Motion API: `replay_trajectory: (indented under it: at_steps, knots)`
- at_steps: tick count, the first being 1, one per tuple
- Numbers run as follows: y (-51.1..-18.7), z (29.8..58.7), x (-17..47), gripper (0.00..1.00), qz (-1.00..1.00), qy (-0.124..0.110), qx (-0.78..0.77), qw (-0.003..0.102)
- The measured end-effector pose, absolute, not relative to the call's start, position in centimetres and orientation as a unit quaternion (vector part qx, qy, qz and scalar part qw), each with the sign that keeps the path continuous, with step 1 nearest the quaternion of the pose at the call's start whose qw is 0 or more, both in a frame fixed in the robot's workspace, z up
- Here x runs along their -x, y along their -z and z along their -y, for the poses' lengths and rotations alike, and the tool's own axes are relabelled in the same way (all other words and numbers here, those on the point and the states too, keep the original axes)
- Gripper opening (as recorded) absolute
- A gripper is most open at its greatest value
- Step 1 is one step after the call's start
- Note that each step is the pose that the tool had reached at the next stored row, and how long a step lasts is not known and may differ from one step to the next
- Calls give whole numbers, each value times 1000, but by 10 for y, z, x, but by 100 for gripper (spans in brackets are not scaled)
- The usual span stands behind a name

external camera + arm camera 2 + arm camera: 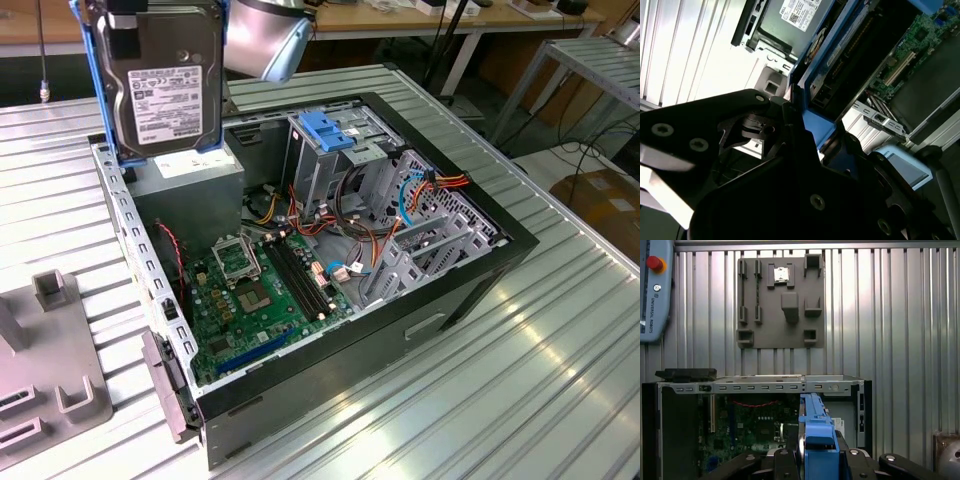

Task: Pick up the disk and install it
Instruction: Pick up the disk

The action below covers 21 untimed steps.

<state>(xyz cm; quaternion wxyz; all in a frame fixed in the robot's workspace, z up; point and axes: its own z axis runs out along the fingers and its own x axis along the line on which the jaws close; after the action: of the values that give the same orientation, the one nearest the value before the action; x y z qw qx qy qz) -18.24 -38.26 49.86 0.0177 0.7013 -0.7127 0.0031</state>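
The disk [165, 85] hangs upright in the air above the back corner of the open computer case [440, 320], at the exterior view's upper left. It is grey metal with a white label facing the camera and blue rails along its edges. My gripper [125, 22] grips its top edge and is shut on it. In the first wrist view the disk's blue rail [814, 432] runs edge-on between my black fingers [782, 460], over the case interior. In the second wrist view the blue rail [815, 117] sits against my gripper [807, 137].
Inside the case lie a green motherboard [255, 290], a metal drive cage with a blue latch [330, 130], loose coloured cables [345, 240] and a grey power-supply box [195, 175]. A grey fixture plate [780, 302] rests on the ribbed table beside the case. A teach pendant [654, 290] lies further off.
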Motion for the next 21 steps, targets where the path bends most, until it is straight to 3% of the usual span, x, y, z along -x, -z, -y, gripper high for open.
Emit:
replay_trajectory:
  at_steps: [21]
  knots:
    - [-497, 397, 142, 37, 713, -3, -701, 18]
